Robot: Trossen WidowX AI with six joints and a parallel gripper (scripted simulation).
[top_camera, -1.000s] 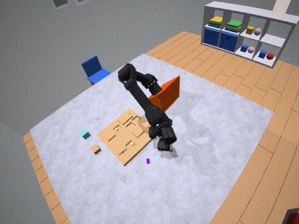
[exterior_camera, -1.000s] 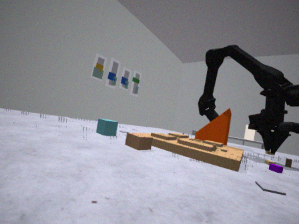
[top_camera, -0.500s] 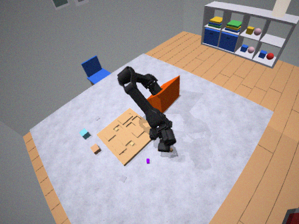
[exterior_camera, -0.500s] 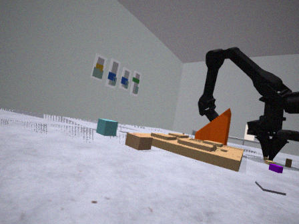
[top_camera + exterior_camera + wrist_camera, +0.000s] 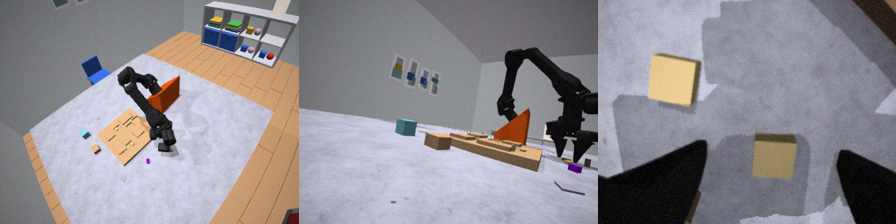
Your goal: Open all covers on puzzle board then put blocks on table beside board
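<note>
My gripper is open and hangs low over the table, just right of the wooden puzzle board. In the wrist view a small tan block lies on the table between the open fingers, touching neither. A second tan block lies further off to the left. A darker brown block peeks out beside the left finger. A purple block lies near the board's front corner. The board's covers look shifted, with wells showing.
A teal cube and a brown cube lie left of the board. An orange wedge stands behind it by the arm's base. A blue chair and a shelf stand further back.
</note>
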